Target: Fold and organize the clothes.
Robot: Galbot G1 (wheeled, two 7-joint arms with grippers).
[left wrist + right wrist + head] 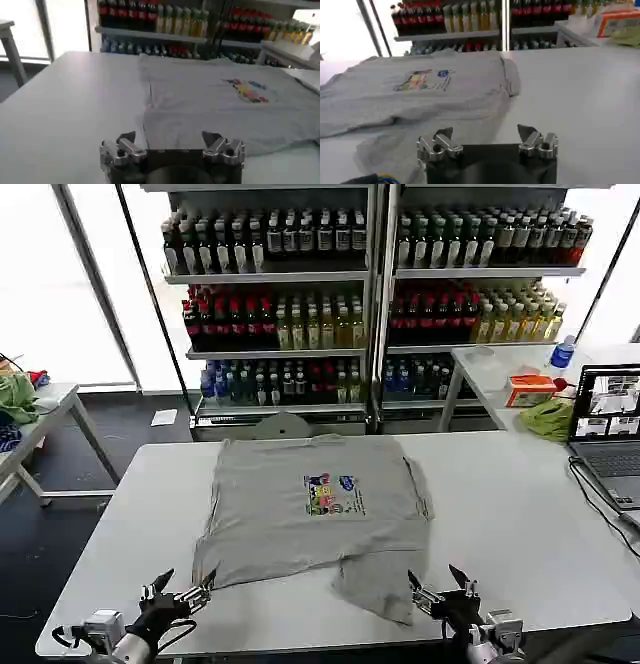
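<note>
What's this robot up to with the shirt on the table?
It is set to fold clothes. A light grey T-shirt with a small colourful chest print lies on the white table, print up, its lower right part rumpled. The left pincer is open by the shirt's near left corner; the right pincer is open by the crumpled near right part. Neither holds the cloth.

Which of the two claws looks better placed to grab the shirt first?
Probably the right gripper: open, it sits right at the grey shirt's rumpled near flap. The left gripper, also open, is near the hem corner too, so it's close.
</note>
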